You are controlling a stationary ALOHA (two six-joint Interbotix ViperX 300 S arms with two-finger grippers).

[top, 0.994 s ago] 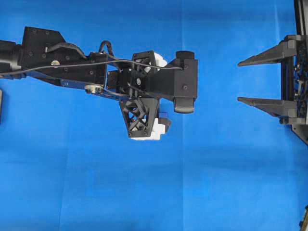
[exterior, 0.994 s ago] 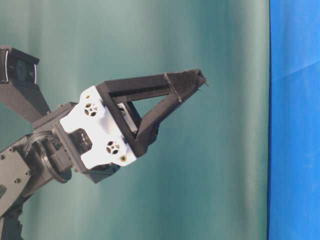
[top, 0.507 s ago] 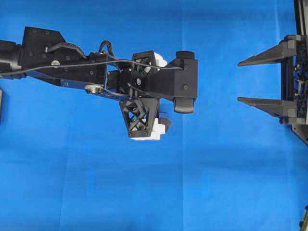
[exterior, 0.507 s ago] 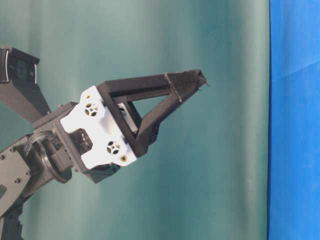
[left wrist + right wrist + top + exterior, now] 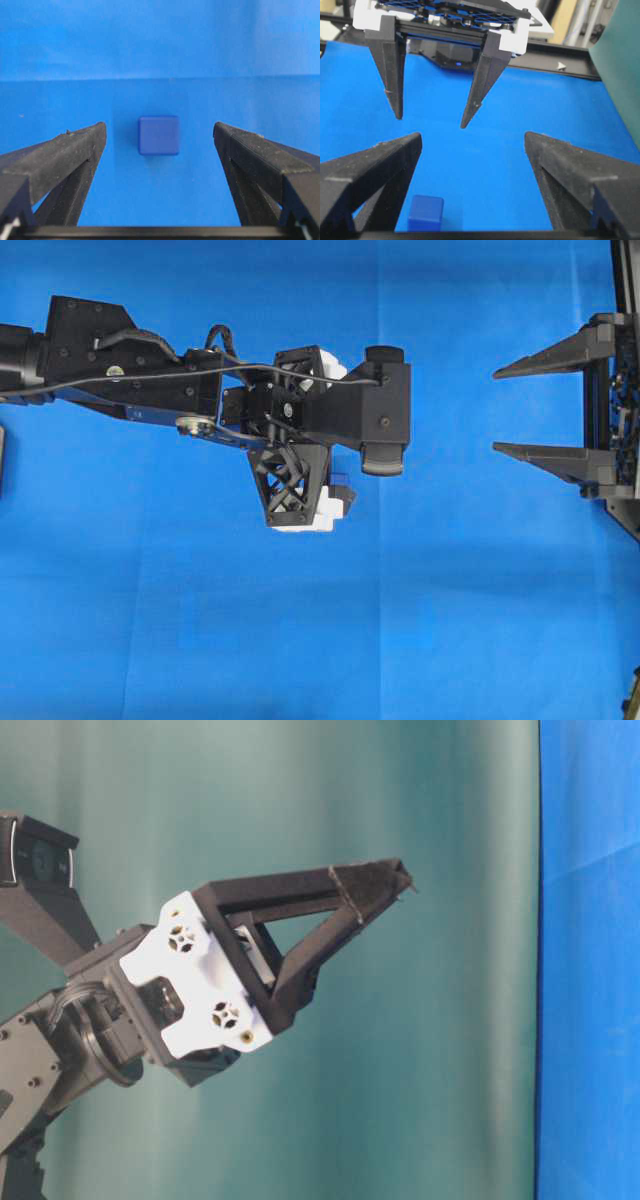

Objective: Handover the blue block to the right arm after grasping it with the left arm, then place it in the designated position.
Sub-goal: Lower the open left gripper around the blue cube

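Left arm gripper (image 5: 159, 142) jaws spread wide, holding nothing; the blue block (image 5: 158, 135) lies centred between the fingertips, clear of both, on the blue cloth (image 5: 160, 45). Right arm gripper (image 5: 497, 409), frame right, also wide open, empty, well apart.

Blue block (image 5: 158, 135): small dark-blue cube, flat on blue cloth, ungrasped, between open fingers.

No readable text, labels, brands, numbers or signs in any view.
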